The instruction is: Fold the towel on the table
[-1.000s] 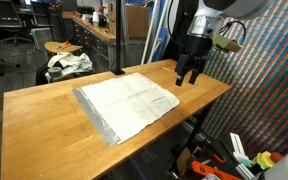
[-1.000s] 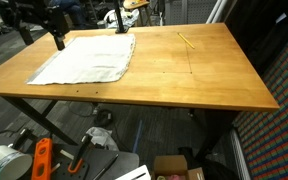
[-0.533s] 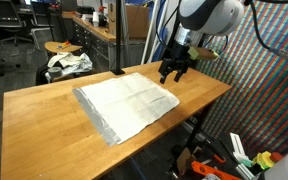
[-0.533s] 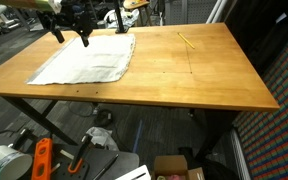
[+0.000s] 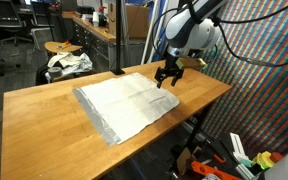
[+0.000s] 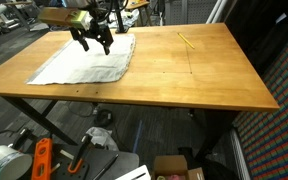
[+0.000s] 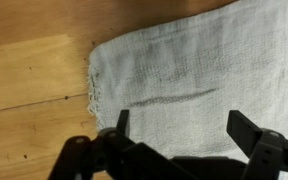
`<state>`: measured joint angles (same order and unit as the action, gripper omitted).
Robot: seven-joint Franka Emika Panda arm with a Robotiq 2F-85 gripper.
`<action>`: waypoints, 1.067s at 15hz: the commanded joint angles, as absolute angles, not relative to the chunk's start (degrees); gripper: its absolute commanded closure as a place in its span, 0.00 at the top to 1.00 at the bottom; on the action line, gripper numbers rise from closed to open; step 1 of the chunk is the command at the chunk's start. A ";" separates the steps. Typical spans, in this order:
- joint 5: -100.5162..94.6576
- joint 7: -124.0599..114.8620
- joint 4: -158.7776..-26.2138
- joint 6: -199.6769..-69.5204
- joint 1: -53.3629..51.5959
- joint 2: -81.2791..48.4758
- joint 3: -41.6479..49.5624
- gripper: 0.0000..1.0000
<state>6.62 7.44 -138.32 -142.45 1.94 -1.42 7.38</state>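
Exterior view first: the towel (image 5: 124, 103) lies flat and spread out on the table (image 5: 34, 125). Its near corner sits close to the table's front edge. There is plenty of bare wood to the left of the cloth and a narrower strip to the right. The arm (image 5: 189, 35) reaches in from the upper right, and the jaws point down over the towel's far right corner.

Now another exterior view, and the towel (image 6: 79, 62) takes up the left part of the table (image 6: 204, 75), one corner almost at the front edge. The whole right half is open wood, apart from a thin yellow stick (image 6: 187, 40) lying well away from the cloth. The jaws hang spread over the towel's right part.

The wrist view looks straight down. The towel (image 7: 194, 70) fills the right and middle, and its frayed short edge runs down the left, with bare table (image 7: 34, 85) beyond it. Two dark fingers (image 7: 121, 124) stand wide apart over the cloth, with nothing pinched between them. They do not touch the fabric.
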 commanded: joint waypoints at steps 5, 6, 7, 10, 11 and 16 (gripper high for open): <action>3.51 5.45 -131.81 -144.93 5.88 -11.53 7.50 1.00; 3.63 5.60 -131.12 -144.77 6.26 -12.44 7.45 1.00; 3.75 5.84 -130.50 -144.19 6.63 -13.24 7.40 1.00; 3.72 5.90 -129.02 -144.03 7.12 -15.64 7.19 1.00; 3.62 5.76 -128.54 -143.91 7.14 -16.34 7.16 1.00; 3.72 6.34 -126.70 -142.84 7.25 -19.16 6.66 1.00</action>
<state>4.70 6.80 -129.15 -143.95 6.62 -17.25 7.44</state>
